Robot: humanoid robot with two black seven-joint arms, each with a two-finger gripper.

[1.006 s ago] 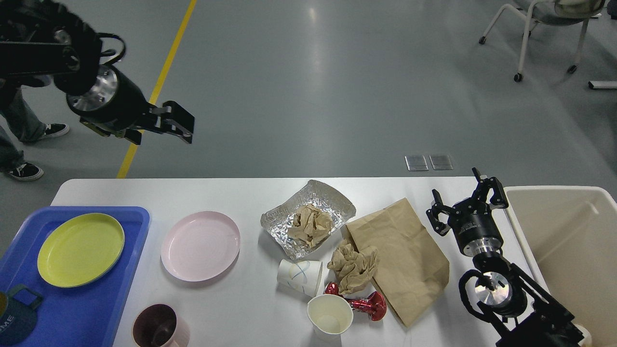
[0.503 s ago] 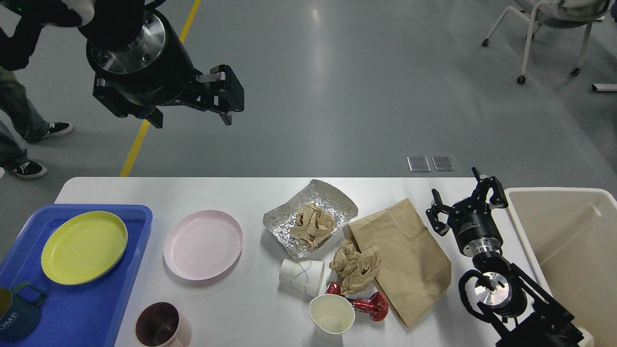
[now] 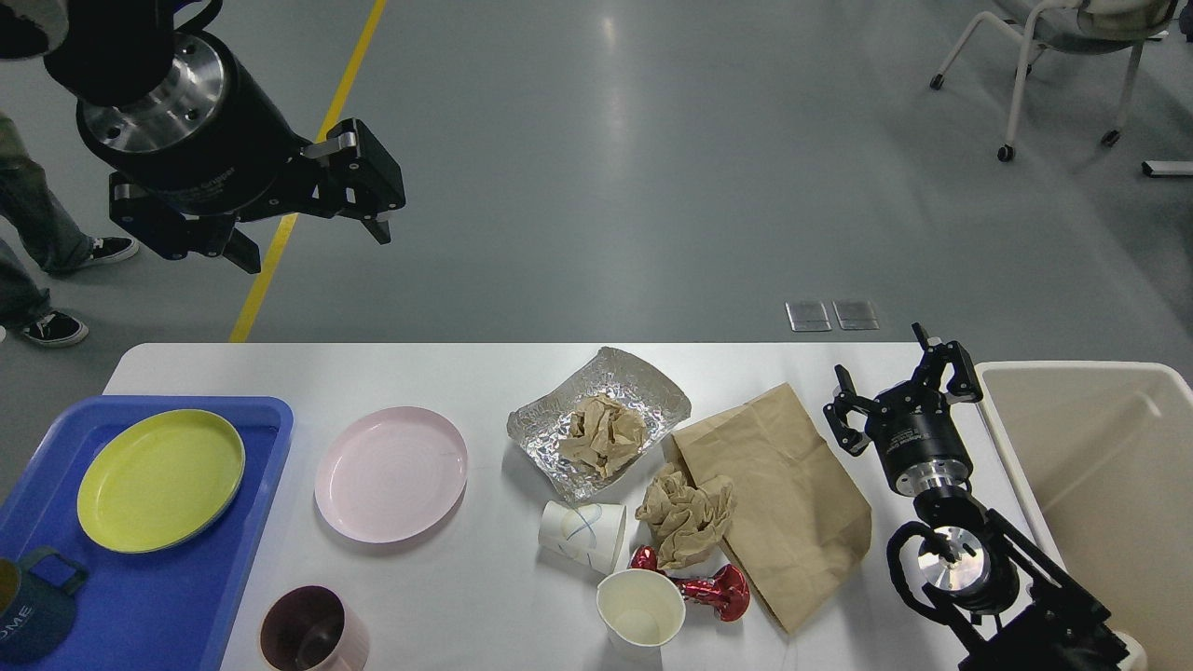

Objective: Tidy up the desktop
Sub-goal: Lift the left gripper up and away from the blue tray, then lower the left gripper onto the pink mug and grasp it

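Note:
The white desktop (image 3: 485, 373) holds a pink plate (image 3: 390, 473), a foil tray (image 3: 643, 387) with crumpled brown paper (image 3: 601, 433), a flat brown paper bag (image 3: 792, 503), a second wad of brown paper (image 3: 685, 517), a paper cup on its side (image 3: 582, 534), an upright empty paper cup (image 3: 640, 608), a shiny red object (image 3: 713, 589) and a pink mug with a dark inside (image 3: 312, 634). My left gripper (image 3: 317, 250) is open and empty, high above the floor beyond the table's far left. My right gripper (image 3: 890, 373) is open and empty, just right of the bag.
A blue tray (image 3: 252, 419) at the left edge holds a yellow plate (image 3: 160, 478) and a dark blue mug (image 3: 28, 606). A beige bin (image 3: 1007, 447) stands at the right edge. A person's legs (image 3: 37, 242) stand at far left, a chair (image 3: 1035, 56) at far right.
My left gripper swung right and up, then came back to the left. The right arm and the things on the desktop have not moved.

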